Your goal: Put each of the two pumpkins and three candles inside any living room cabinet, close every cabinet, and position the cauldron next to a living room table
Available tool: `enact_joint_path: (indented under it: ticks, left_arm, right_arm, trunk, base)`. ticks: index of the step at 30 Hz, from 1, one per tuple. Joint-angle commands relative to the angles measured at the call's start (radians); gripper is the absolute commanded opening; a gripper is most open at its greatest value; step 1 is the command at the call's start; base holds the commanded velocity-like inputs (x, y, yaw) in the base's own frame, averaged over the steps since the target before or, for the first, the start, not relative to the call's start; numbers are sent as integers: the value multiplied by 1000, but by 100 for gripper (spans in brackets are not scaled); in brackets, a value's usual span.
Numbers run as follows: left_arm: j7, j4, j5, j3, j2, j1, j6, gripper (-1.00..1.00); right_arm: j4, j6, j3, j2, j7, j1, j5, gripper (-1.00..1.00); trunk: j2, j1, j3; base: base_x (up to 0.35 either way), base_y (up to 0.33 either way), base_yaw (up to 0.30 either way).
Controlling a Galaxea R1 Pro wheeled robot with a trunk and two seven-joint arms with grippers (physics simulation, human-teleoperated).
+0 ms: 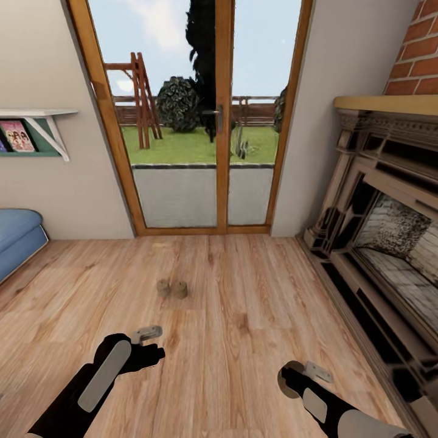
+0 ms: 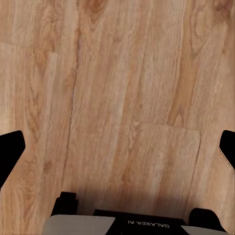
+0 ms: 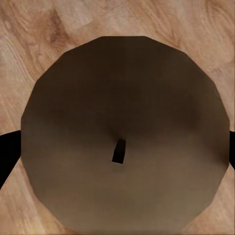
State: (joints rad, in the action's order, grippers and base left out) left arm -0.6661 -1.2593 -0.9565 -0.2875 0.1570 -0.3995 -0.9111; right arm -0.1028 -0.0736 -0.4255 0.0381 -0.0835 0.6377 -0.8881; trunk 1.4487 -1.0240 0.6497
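Low over the floor (image 1: 243, 304), right pincer (image 3: 117, 147) grips a brown candle (image 3: 122, 107); left pincer (image 2: 117, 147) gapes.

The floor (image 1: 243, 304) is light wood plank, laid throughout. Pale walls (image 1: 67, 194) enclose the room. A glazed double door (image 1: 201, 115) in an orange-brown wooden frame occupies the far wall; daylight enters through it, with lawn, fence and shrubs outside. A brick fireplace (image 1: 389, 231) with a dark carved surround and tan mantel stands on the right. A blue upholstered seat (image 1: 18, 237) sits on the left, below a white bracketed wall shelf (image 1: 36, 115).
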Motion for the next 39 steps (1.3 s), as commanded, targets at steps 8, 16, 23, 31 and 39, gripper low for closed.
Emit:
enact_joint_path:
  ticks: [8,16,23,31,39]
  left_arm:
    - [-10,-1,-10,0,1,-1,0,100]
    - [-10,-1,-10,1,1,-1,0,100]
    - [-10,-1,-10,5,1,-1,2,100]
    - [-10,0,-14,5,1,-1,28,100]
    - [-10,69,-12,9,7,-2,93,100]
  right_arm:
    - [-2,-2,-9,0,-4,0,-8,-100]
    - [-2,-2,-9,0,-4,0,-8,-100]
    - [-2,-2,-9,0,-4,0,-8,-100]
    - [-2,-2,-9,0,-3,0,-8,-100]
    - [-2,-2,-9,0,-3,0,-8,-100]
  trunk:
    - [0,-1,1]
    - [0,-1,1]
    - [0,-1,1]
    - [0,-1,1]
    - [0,-1,1]
  base:
    - [340,0,0]
    - [340,0,0]
    - [340,0,0]
    - [340,0,0]
    - [333,0,0]
